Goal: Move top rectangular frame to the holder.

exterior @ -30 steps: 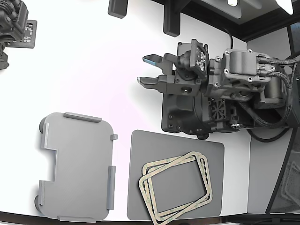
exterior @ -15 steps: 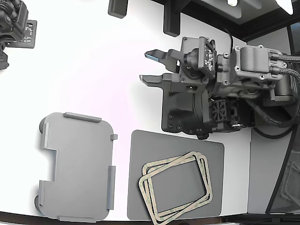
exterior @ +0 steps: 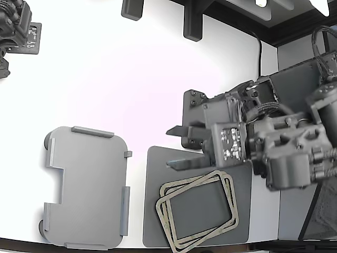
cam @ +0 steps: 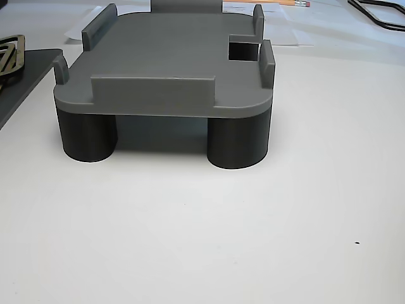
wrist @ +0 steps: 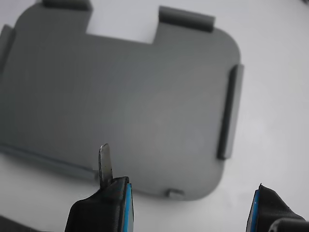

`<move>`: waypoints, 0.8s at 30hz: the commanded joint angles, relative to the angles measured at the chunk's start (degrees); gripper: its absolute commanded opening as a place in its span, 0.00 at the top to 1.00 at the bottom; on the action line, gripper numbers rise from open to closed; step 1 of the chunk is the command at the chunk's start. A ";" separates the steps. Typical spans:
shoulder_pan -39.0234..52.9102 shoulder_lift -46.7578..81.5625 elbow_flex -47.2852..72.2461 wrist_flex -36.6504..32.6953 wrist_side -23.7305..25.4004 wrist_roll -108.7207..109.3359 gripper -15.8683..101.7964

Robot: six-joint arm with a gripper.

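Note:
Two alike beige-tan rectangular frames [exterior: 234, 205] lie stacked and skewed on a dark grey mat [exterior: 151, 221] at the exterior view's lower right; the upper one is the top frame. A frame's edge also shows in the other view [cam: 11, 50]. The light grey holder [exterior: 87, 187] with raised tabs stands empty at the lower left, on dark round legs in the other view [cam: 171, 57]. My gripper [exterior: 171, 147] is open and empty, over the mat's far edge, just behind the frames. The wrist view shows the holder [wrist: 135, 96] beyond my open fingers [wrist: 104, 203].
A second arm [exterior: 16, 31] sits at the exterior view's top left. Two dark brackets [exterior: 192, 23] stand at the table's back edge. My arm's dark base plate [exterior: 192, 113] lies behind the mat. White table lies between holder and mat.
My arm has swung from the back of the table toward the mat. The open gripper moved down the exterior view to just behind the frames. Frames and holder have not moved.

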State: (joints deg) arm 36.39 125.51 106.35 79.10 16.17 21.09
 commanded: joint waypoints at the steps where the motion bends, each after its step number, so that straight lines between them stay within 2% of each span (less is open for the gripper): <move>1: 6.86 -4.83 -5.98 5.71 0.53 4.92 0.01; 7: 17.49 -11.51 -9.76 12.83 -1.23 14.85 0.01; 10: 22.41 -14.06 -9.67 14.68 -0.35 18.72 0.02; 17: 28.56 -20.83 -9.84 15.64 -2.37 22.68 0.03; 24: 28.74 -23.29 -7.03 13.10 -5.45 22.59 0.02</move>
State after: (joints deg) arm 65.65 101.07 99.49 93.25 10.81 43.77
